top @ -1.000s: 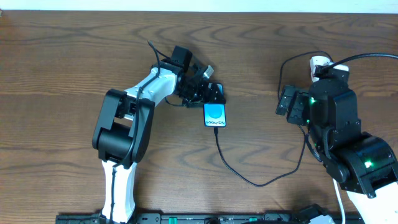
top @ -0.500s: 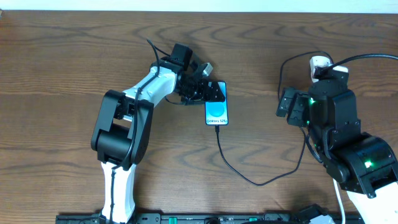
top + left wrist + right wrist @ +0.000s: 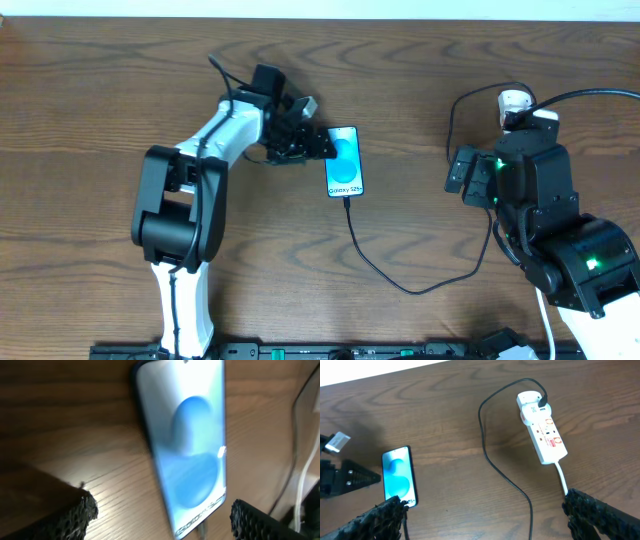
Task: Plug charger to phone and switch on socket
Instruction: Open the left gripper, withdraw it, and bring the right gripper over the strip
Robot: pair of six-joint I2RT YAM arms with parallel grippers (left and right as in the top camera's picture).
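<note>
The phone point(image 3: 344, 163) lies flat on the wooden table with its blue screen up; it also shows in the left wrist view point(image 3: 187, 450) and the right wrist view point(image 3: 398, 477). The charger point(image 3: 400, 285), a thin black cable, has its plug tip point(image 3: 202, 531) at the phone's near end and loops right to the socket point(image 3: 542, 435). In the overhead view only the socket's rounded plug end point(image 3: 513, 100) shows. My left gripper point(image 3: 315, 143) is open and empty just left of the phone's far end point(image 3: 162, 520). My right gripper point(image 3: 458, 172) is open and empty above the table point(image 3: 485, 520).
The socket's white cord point(image 3: 561, 477) runs toward the near right. The right arm's body point(image 3: 540, 200) covers most of the socket from above. A rail point(image 3: 320, 352) runs along the table's front edge.
My left gripper has drawn back to the left, off the phone's far end. The phone has slid a little toward the far side. The right arm has not moved.
</note>
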